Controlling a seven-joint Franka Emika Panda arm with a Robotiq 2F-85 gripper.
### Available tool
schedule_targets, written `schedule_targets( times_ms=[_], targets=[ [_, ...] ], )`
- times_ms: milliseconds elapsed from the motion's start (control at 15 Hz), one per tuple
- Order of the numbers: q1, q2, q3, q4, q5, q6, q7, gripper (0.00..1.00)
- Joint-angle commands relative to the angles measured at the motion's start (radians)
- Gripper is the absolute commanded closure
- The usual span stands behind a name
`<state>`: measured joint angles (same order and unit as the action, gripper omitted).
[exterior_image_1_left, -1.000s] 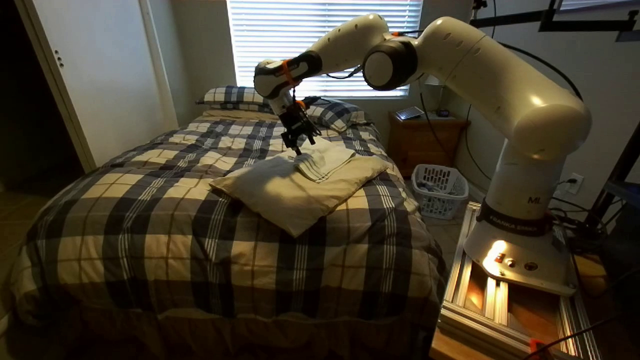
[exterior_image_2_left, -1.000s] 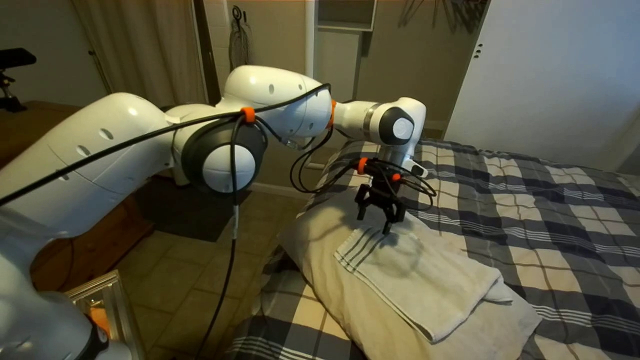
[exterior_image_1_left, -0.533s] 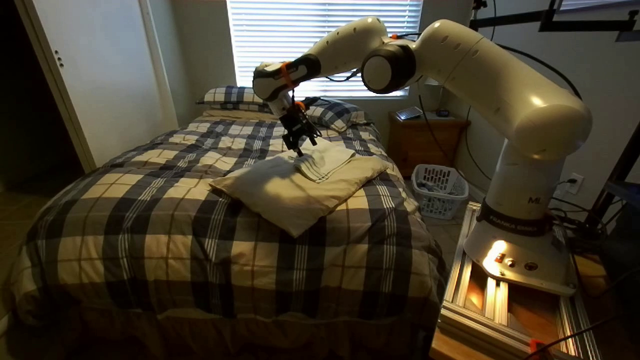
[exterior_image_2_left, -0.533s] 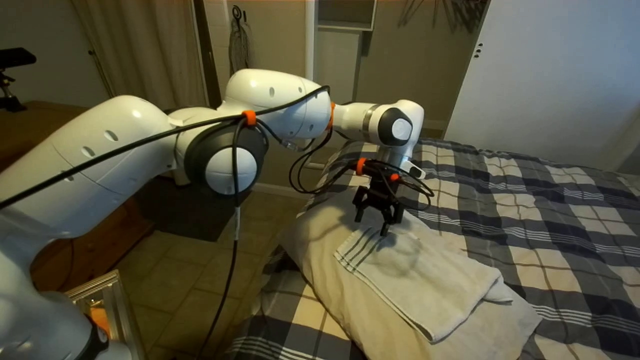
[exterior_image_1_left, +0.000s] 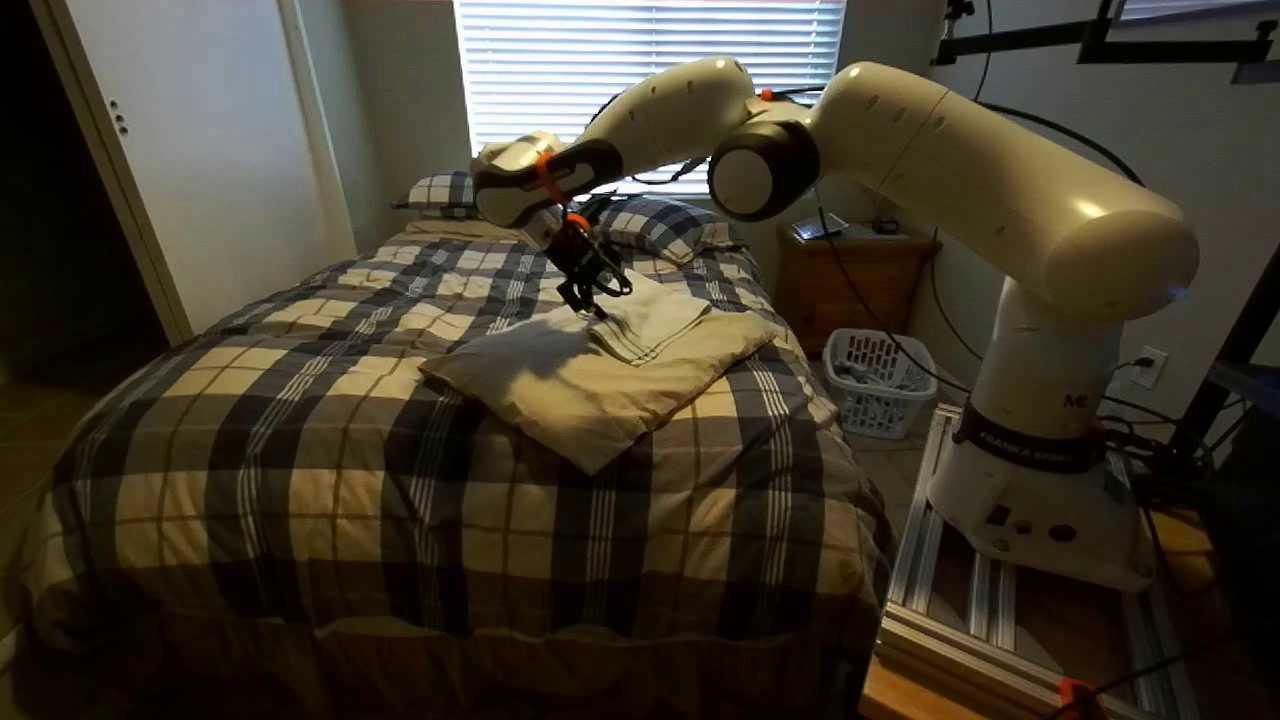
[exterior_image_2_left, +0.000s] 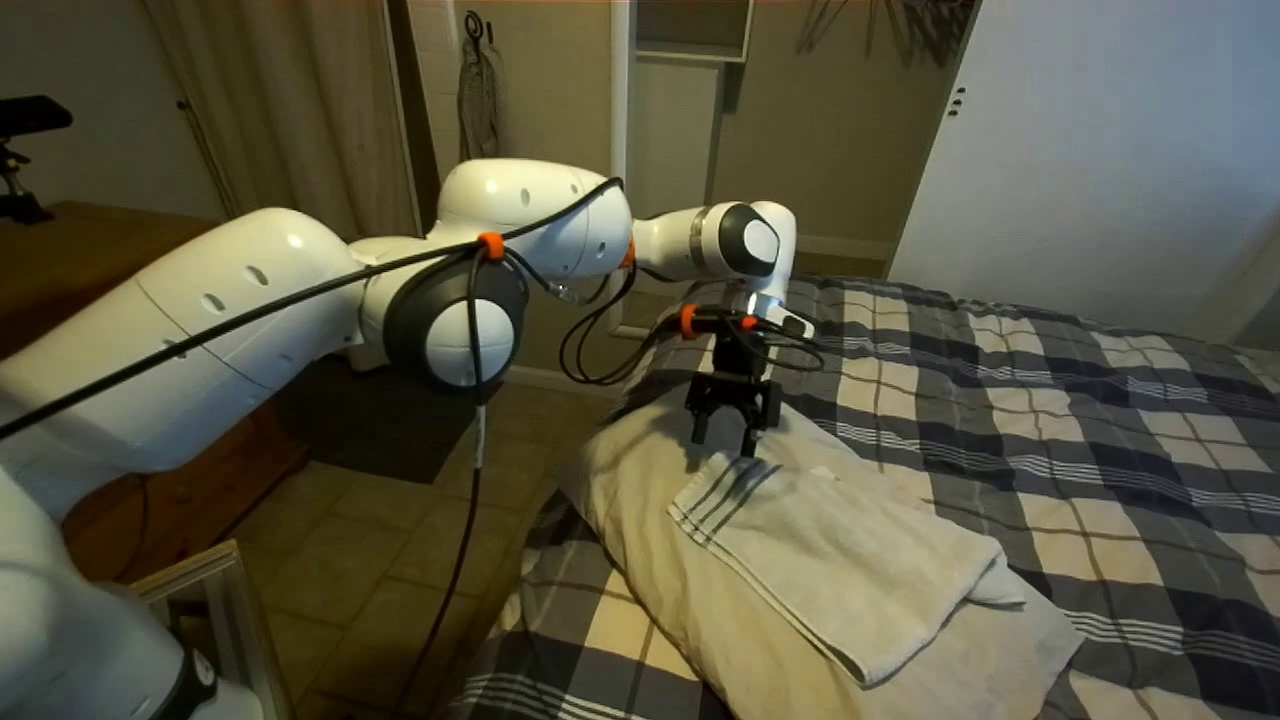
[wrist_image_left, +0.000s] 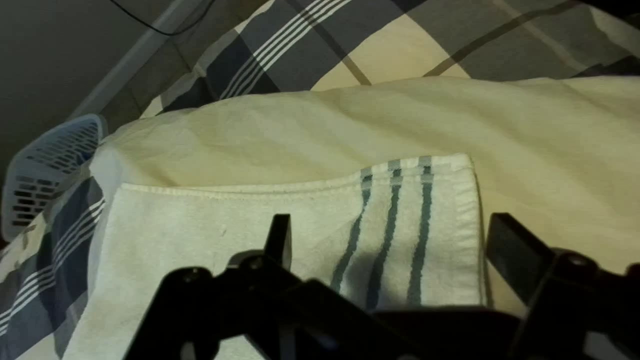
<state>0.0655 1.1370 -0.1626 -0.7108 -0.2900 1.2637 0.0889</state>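
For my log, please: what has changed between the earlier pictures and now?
The open claw barely shifted, staying near the striped end of the towel; nothing was grasped or released. Glare on the robot base disappeared. The towel and beige pillow stayed put.

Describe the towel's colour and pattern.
Off-white towel, with three dark grey-green stripes near one edge; clearest in the wrist view.

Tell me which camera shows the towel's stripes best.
The wrist view: it shows the stripes close up, three dark bands near one edge of the towel, though the end effector cuts them off below. Both exterior views show them too, only smaller and from farther away, so they are harder to count.
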Motion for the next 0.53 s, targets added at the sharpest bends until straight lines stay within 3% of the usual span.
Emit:
schedule_targets(
  times_ms=[0, 67, 133, 467],
  targets=[
    [0.026, 0.081, -0.031, 0.113, -0.055, -0.014, -0.03, 0.0],
    [0.024, 0.084, -0.023, 0.115, -0.064, 0.044, -0.085, 0.0],
    [0.023, 0.039, -0.017, 0.044, -0.032, 0.016, -0.021, 0.0],
    [0.025, 0.06, -0.018, 0.069, -0.045, 0.048, -0.057, 0.0]
  ],
)
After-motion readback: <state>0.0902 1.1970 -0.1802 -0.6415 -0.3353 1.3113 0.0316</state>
